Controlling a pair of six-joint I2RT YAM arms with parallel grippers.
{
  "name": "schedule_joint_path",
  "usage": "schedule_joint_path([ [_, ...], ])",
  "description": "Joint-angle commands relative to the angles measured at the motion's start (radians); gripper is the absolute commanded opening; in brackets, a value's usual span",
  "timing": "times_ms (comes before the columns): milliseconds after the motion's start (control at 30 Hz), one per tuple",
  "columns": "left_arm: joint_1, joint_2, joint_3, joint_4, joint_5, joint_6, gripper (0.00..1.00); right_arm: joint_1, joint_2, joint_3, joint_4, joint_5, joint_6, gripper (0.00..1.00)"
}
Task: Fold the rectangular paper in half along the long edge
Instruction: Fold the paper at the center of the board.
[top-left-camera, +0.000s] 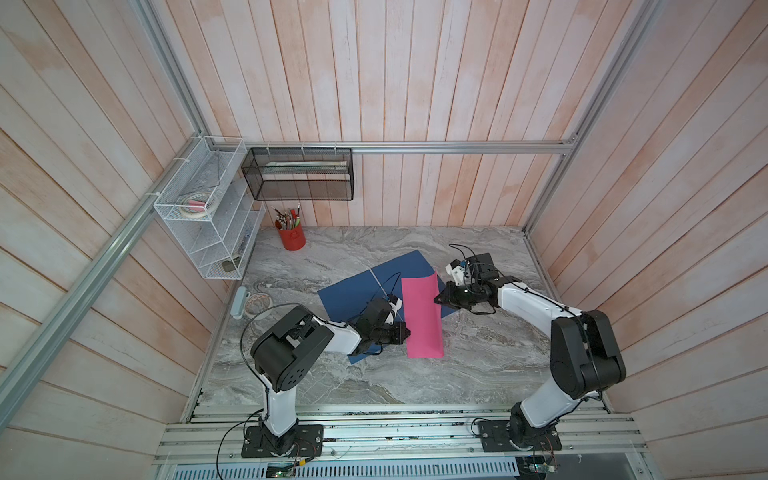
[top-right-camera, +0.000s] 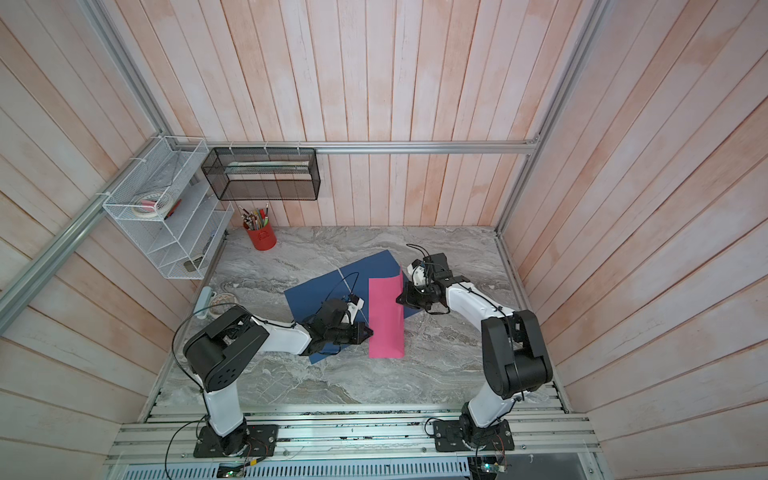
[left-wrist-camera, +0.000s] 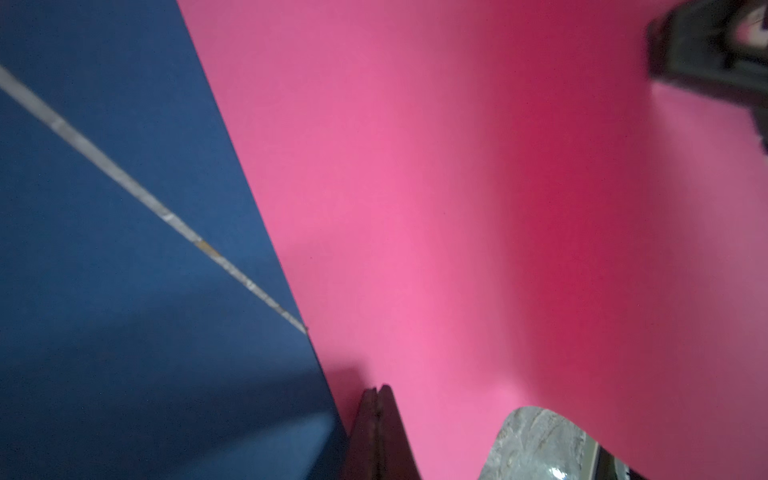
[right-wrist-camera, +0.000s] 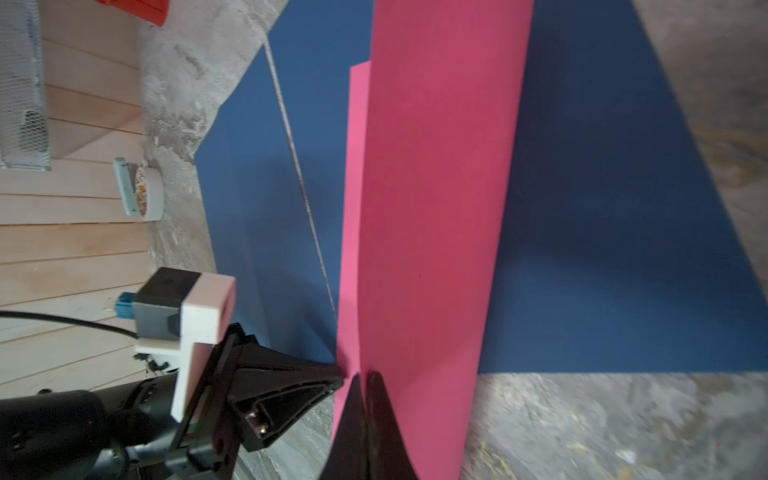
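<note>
The pink rectangular paper (top-left-camera: 422, 320) (top-right-camera: 386, 320) lies partly on a blue mat (top-left-camera: 353, 291), bowed up into an arch along its length. Its far right corner stands raised. My right gripper (top-left-camera: 436, 298) (right-wrist-camera: 365, 378) is at the paper's right long edge, and the edge of the lifted layer (right-wrist-camera: 436, 208) runs into its shut jaws. My left gripper (top-left-camera: 406, 332) (left-wrist-camera: 377, 392) is shut with nothing between its fingers. Its tips rest against the paper (left-wrist-camera: 457, 208) just inside the left long edge, near the front.
A thin grey strip (top-left-camera: 380, 282) crosses the blue mat. A red pencil cup (top-left-camera: 291, 237) stands at the back left, below a black mesh basket (top-left-camera: 299, 174) and a white wire rack (top-left-camera: 208, 216). A tape roll (top-left-camera: 257, 303) lies by the left wall.
</note>
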Motion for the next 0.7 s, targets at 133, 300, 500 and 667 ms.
schedule_joint_path([
  [133, -0.004, 0.044, -0.01, -0.075, -0.016, -0.005, 0.0, 0.062, 0.111, 0.049, 0.075, -0.063, 0.038, 0.0],
  [300, -0.004, 0.042, -0.011, -0.079, -0.025, -0.009, 0.0, 0.086, 0.169, 0.045, 0.089, -0.063, 0.032, 0.0],
  [500, -0.004, 0.029, -0.025, -0.068, -0.038, -0.02, 0.0, 0.096, 0.2, 0.034, 0.105, -0.061, 0.027, 0.0],
  [667, -0.004, 0.007, -0.058, -0.002, -0.026, -0.039, 0.0, 0.099, 0.228, 0.036, 0.141, -0.08, 0.037, 0.0],
])
